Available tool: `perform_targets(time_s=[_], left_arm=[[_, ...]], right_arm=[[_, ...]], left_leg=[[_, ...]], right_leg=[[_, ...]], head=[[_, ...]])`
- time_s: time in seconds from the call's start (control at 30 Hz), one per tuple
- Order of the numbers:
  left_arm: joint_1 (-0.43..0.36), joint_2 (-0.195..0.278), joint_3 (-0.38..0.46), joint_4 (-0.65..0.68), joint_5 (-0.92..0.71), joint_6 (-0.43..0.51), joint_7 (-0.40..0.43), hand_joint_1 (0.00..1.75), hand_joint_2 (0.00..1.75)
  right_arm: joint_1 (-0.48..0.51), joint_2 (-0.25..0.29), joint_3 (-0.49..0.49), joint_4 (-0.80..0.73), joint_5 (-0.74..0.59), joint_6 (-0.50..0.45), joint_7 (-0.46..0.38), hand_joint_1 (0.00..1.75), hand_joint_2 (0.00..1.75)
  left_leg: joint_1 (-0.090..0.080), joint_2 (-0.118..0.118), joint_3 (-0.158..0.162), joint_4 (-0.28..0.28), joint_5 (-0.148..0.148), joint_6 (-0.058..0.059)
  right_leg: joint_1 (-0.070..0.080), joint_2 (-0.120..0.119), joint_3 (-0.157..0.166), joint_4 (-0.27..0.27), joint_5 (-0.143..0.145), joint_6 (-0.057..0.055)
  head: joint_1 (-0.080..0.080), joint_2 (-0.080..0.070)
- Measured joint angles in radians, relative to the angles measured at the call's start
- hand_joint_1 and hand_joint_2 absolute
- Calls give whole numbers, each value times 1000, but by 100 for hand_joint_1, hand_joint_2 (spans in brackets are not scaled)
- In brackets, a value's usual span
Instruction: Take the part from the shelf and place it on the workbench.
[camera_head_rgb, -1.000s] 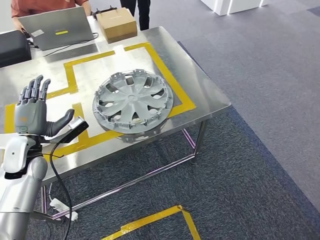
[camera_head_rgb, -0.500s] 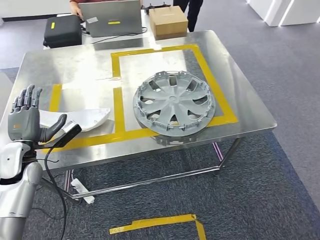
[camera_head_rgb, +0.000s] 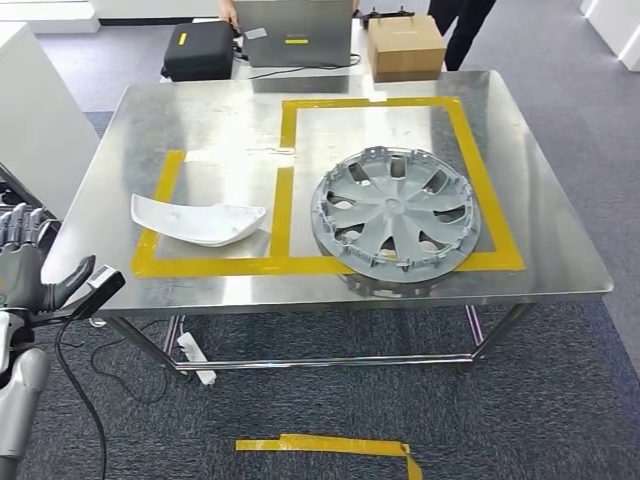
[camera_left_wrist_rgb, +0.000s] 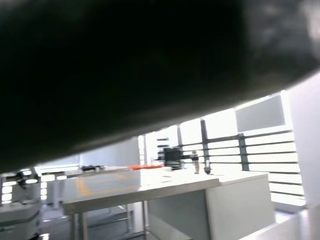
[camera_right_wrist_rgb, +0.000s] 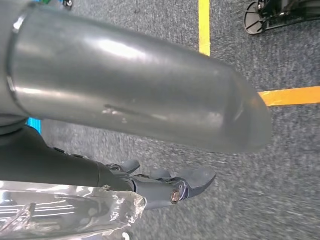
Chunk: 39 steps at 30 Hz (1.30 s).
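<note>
The left hand (camera_head_rgb: 26, 270) is raised beside the near corner of the steel workbench (camera_head_rgb: 528, 215), fingers spread, holding nothing. The grey wheel cover (camera_head_rgb: 396, 208) lies flat on the workbench, far to the right of this hand. Between them rests a white curved part (camera_head_rgb: 198, 219). The right hand (camera_right_wrist_rgb: 166, 185) hangs over the carpet, holding nothing.

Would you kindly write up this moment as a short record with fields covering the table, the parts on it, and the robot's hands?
table: steel workbench marked with yellow tape
wheel cover: grey wheel cover lying flat inside the larger taped box, near the front edge
white part: curved white panel lying in the smaller taped box, beside the wheel cover and apart from it
left hand: left hand raised off the table's front corner, fingers apart, holding nothing
right hand: right hand hanging over grey carpet; holding nothing
behind the table: black case, laptop, cardboard box
</note>
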Motion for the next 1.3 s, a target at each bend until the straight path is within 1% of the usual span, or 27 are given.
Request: perform_targets(time_s=[0.07,0.13,0.2,0.27,0.3,0.33,0.37,0.4,0.43,0.5,0.57,0.63,0.67,0.7,0.77,0.8,0.83,0.87,0.9,0.93,1.0,1.07,1.1,1.13,1.17,1.23,1.3], left_arm=[[6,9,22,14,-1,7,1,0,0],[16,17,39,25,-1,9,1,0,0],[23,26,56,37,-2,11,4,0,0],[27,30,73,54,-2,15,8,0,0],[31,31,80,65,-2,17,9,0,0],[36,31,85,74,-2,19,9,0,0],[40,32,90,81,-2,21,9,0,0],[43,32,94,88,-2,21,9,0,0],[44,33,99,93,-2,21,10,0,0],[46,36,110,104,0,22,15,0,0],[57,40,127,120,8,27,21,0,0],[79,48,154,141,25,35,23,0,0],[92,52,170,153,33,40,21,0,0],[102,54,188,167,40,46,19,0,0],[118,53,222,201,52,54,13,0,0],[127,50,238,220,57,56,7,0,0],[140,45,254,240,64,58,-1,0,0],[156,40,270,259,69,60,-9,0,0],[169,35,286,276,72,62,-16,0,0],[179,31,299,291,73,62,-21,0,0],[188,24,320,319,65,58,-25,0,0],[199,12,339,354,45,56,-37,0,0],[210,-1,350,377,36,58,-49,0,0],[223,-16,364,407,28,65,-64,0,0],[236,-34,380,439,20,75,-79,0,0],[251,-68,410,507,6,103,-103,0,0],[255,-98,434,578,1,113,-116,0,0]], right_arm=[[-1,0,0,0,-1,2,2,0,0],[-4,0,0,0,-1,2,3,0,0],[-8,0,1,0,-1,2,4,0,0],[-9,0,1,0,0,4,5,0,0],[-8,0,0,0,0,5,6,0,0],[-7,0,0,0,0,5,6,0,0],[-6,0,0,0,1,5,6,0,0],[-6,0,0,0,1,5,6,0,0],[-6,0,0,0,1,5,6,0,0],[-8,0,0,-1,1,6,7,0,0],[-8,0,-1,-1,0,7,8,0,0],[-9,0,-1,-2,-1,7,11,0,0],[-10,0,-1,-3,-2,7,13,0,0],[-10,0,-1,-3,-3,6,14,0,0],[-10,0,-1,-4,-8,5,20,0,0],[-9,0,-1,-4,-11,5,23,0,0],[-10,1,-1,-4,-13,4,26,0,0],[-10,1,-1,-4,-15,4,29,0,0],[-11,1,-1,-4,-17,4,31,0,0],[-12,1,-1,-4,-17,4,33,0,0],[-14,1,0,-4,-19,3,37,0,0],[-16,1,0,-5,-23,3,40,0,0],[-17,1,0,-7,-26,7,43,0,0],[-18,1,0,-11,-30,13,45,0,0],[-18,1,0,-17,-34,20,48,0,0],[-18,1,0,-28,-43,31,52,0,0],[-16,1,0,-32,-50,33,55,0,0]], left_leg=[[-8,14,19,-39,-2,14],[-6,-12,17,-42,0,28],[0,-34,18,-46,2,39],[2,-56,19,-47,2,47],[2,-69,19,-47,1,49],[1,-82,19,-47,0,50],[0,-97,19,-47,0,50],[0,-112,21,-47,0,50],[-1,-127,23,-46,0,49],[0,-154,24,-45,-1,45],[4,-178,17,-45,2,33],[9,-200,12,-48,6,17],[8,-192,10,-44,2,10],[7,-168,2,-25,-10,4],[4,-99,-45,71,-64,-5],[5,-77,-79,138,-94,-10],[7,-67,-108,194,-114,-13],[10,-62,-122,223,-116,-15],[11,-59,-117,213,-100,-16],[12,-52,-91,166,-68,-16],[6,-3,-15,32,-12,-10],[-2,32,25,-37,-1,4],[-6,30,27,-41,-7,12],[-6,15,27,-42,-7,19],[-5,4,29,-44,-7,24],[0,-20,30,-47,-5,35],[2,-46,29,-48,-6,44]], right_leg=[[6,-21,7,0,-8,10],[5,-37,12,-2,-16,20],[1,6,-3,36,-45,30],[-1,69,-62,159,-108,34],[-1,81,-100,232,-137,34],[-1,85,-130,284,-150,33],[0,87,-145,300,-143,30],[0,91,-140,275,-115,27],[0,99,-118,218,-74,23],[-4,154,-59,82,-7,12],[-6,197,-26,18,8,7],[-5,182,-19,10,7,2],[-6,170,-15,5,9,-3],[-8,155,-10,0,10,-9],[-8,121,-3,-7,9,-18],[-7,104,-1,-8,7,-21],[-6,88,1,-7,4,-22],[-6,73,3,-7,1,-22],[-5,57,6,-7,-2,-20],[-5,41,10,-7,-6,-18],[0,11,23,-6,-18,-10],[7,-13,32,-7,-30,2],[9,-24,38,-9,-34,8],[8,-34,45,-11,-38,14],[6,-32,50,-10,-45,20],[3,14,32,40,-83,29],[1,71,-33,172,-149,31]], head=[[0,0],[0,0],[3,0],[8,0],[9,0],[10,0],[10,0],[10,0],[11,0],[10,0],[10,0],[11,0],[9,0],[7,0],[1,0],[-1,0],[-1,0],[-1,0],[-1,0],[-1,0],[-2,0],[0,0],[0,0],[2,0],[2,0],[7,0],[12,0]])
